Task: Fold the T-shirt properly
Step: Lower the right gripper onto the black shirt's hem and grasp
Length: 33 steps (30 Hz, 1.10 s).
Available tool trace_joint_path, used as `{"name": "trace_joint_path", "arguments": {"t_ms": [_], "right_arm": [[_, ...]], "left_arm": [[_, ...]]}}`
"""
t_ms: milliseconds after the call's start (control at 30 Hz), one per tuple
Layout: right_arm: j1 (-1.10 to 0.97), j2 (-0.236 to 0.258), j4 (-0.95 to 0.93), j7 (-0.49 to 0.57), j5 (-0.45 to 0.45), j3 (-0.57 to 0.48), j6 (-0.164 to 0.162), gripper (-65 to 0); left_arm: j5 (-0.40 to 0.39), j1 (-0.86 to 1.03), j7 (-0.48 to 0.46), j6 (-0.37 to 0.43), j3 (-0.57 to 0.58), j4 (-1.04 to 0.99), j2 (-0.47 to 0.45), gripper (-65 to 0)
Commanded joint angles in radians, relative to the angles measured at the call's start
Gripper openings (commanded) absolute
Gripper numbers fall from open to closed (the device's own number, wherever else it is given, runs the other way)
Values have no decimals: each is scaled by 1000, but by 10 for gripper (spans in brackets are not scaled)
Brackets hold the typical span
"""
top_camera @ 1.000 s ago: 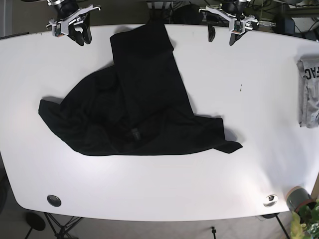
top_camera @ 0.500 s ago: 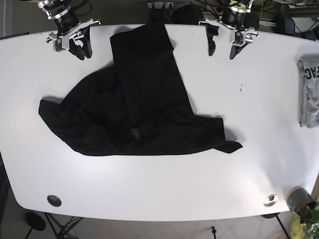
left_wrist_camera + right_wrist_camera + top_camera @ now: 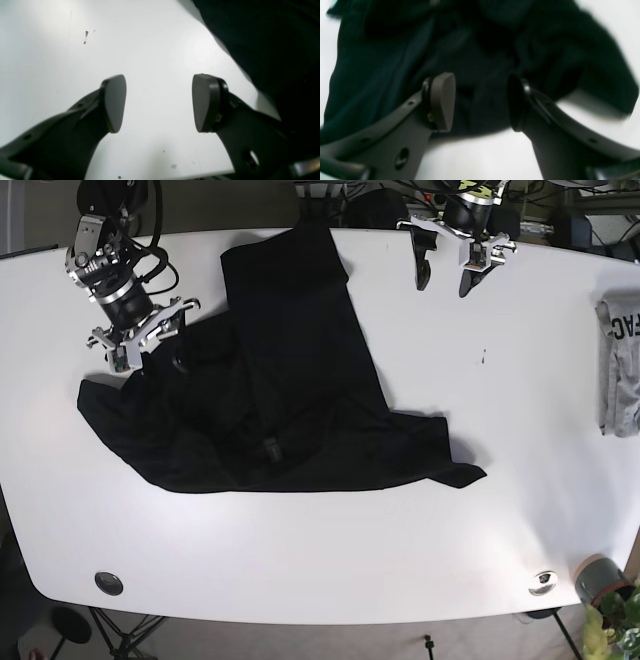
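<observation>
A black T-shirt (image 3: 280, 390) lies crumpled and spread on the white table (image 3: 330, 550), with one part reaching to the far edge. My right gripper (image 3: 155, 360) is open and empty at the shirt's upper left edge. In the right wrist view it (image 3: 480, 102) hangs just above the dark cloth (image 3: 480, 50), with jaws apart. My left gripper (image 3: 443, 280) is open and empty near the far edge, right of the shirt. In the left wrist view it (image 3: 158, 102) is over bare table, with the shirt (image 3: 275, 37) at the upper right.
A folded grey garment (image 3: 618, 365) lies at the table's right edge. A potted plant (image 3: 605, 595) stands off the front right corner. Two round metal grommets (image 3: 108, 582) (image 3: 543, 582) sit near the front edge. A small dark mark (image 3: 484, 358) is on the table.
My right arm has swung from the far left edge down to the shirt's upper left edge, its jaws now opening. My left gripper has barely moved. The shirt lies as before.
</observation>
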Motion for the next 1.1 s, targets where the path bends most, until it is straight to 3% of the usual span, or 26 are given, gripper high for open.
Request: {"name": "trace_joint_path", "arguments": {"t_ms": [0, 133, 333, 600, 867, 1067], "right_arm": [[52, 12, 14, -22, 11, 4, 2, -317], [181, 29, -37, -86, -60, -50, 2, -317], [310, 47, -134, -89, -150, -180, 2, -317], [447, 49, -290, -89, -155, -249, 2, -315], [576, 69, -443, -88, -155, -326, 2, -315], [657, 69, -557, -85, -155, -341, 2, -315]], "left_arm": [[-5, 13, -23, -2, -2, 15, 0, -271], [-5, 13, -23, -2, -2, 15, 0, -271], [-5, 13, -22, -2, -2, 15, 1, -271], [-4, -6, -19, 1, -2, 12, 1, -271], [-5, -57, 120, -1, -2, -2, 1, -271], [-5, -69, 124, -2, -2, 0, 1, -271]]}}
